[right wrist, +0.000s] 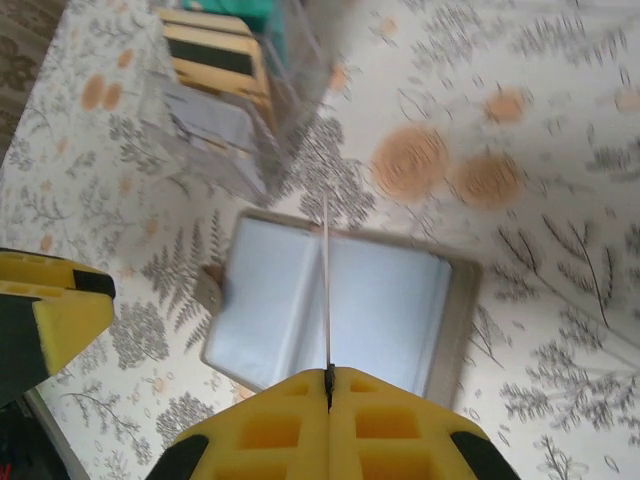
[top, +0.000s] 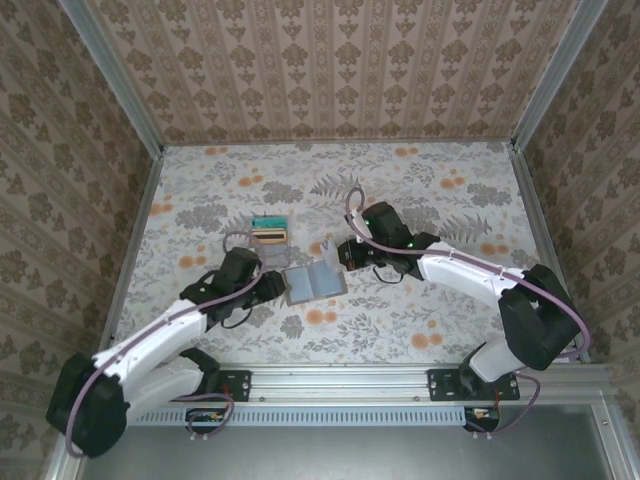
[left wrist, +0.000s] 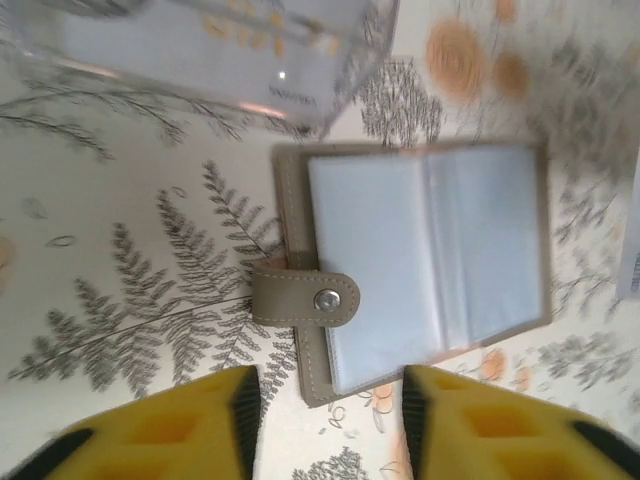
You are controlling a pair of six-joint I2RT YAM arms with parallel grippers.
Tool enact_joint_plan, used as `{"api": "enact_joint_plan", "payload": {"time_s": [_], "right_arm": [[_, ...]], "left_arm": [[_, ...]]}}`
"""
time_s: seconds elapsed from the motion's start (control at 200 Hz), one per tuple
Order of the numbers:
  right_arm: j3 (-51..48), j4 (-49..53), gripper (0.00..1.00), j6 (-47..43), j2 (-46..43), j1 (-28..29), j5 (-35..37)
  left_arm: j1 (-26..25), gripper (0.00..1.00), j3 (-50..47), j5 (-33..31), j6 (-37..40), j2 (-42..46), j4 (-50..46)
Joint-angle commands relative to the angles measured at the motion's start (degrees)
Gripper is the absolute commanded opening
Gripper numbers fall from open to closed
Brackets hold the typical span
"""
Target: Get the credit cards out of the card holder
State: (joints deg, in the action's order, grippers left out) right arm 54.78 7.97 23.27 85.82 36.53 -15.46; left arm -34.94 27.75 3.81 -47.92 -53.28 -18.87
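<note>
Small flat folding card holder [top: 315, 282], taupe-brown outside with shiny pale grey-blue sleeves inside, lies spread open and flat on the floral-print tabletop [top: 420, 190], between the two grippers. In the left wrist view the card holder [left wrist: 430, 260] shows two pale sleeve pages; its taupe strap with a metal snap [left wrist: 305, 295] is folded over the left page edge. No card colours can be made out in the sleeves.

Right gripper [top: 338, 255] sits just past the holder's far-right corner, yellow fingers clenched on one thin pale plastic card [top: 326, 249]. In the right wrist view this card [right wrist: 326, 280] is seen edge-on, standing upright above the holder [right wrist: 390, 310], pinched at its base in the right gripper [right wrist: 328, 385].

Left gripper [top: 272, 287] is just beside the holder's left edge. In its wrist view the left gripper [left wrist: 325, 415] has its yellow pads apart, released, nothing between them, near the strap side.

Clear plastic box [top: 262, 238] stands near the holder's far-left corner, apart from it, holding a stack of orange-tan dark-striped and teal cards [top: 270, 230]. The box [right wrist: 230, 130] and stack [right wrist: 215, 55] also show in the right wrist view, blurred.
</note>
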Motion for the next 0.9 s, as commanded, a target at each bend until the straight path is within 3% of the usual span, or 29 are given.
{"api": "enact_joint_plan", "payload": {"time_s": [0.0,0.07,0.12,0.38,0.895], "right_arm": [[6.6,6.7,0.00,-10.5,0.3,2.4,2.7],[10.3,8.9,0.00,-14.7,2.4,3.6,3.0],[12.9,10.2,0.00,-17.2,4.1,4.2,2.8],[26.8,15.8,0.00,-31.4,13.9,7.0,2.4],[54.8,34.2,0.00,-53.0,33.8,9.1,-2.9]], "left_arm": [[2.0,0.71,1.8,-3.4,1.3,6.3,-8.9],[3.3,0.91,2.0,-4.9,1.6,9.9,-12.4],[4.2,1.00,2.1,-5.8,1.9,12.4,-14.3],[8.3,1.00,4.9,-8.6,3.4,19.6,-23.9],[10.1,1.00,8.1,-15.5,2.4,29.3,-33.8]]}}
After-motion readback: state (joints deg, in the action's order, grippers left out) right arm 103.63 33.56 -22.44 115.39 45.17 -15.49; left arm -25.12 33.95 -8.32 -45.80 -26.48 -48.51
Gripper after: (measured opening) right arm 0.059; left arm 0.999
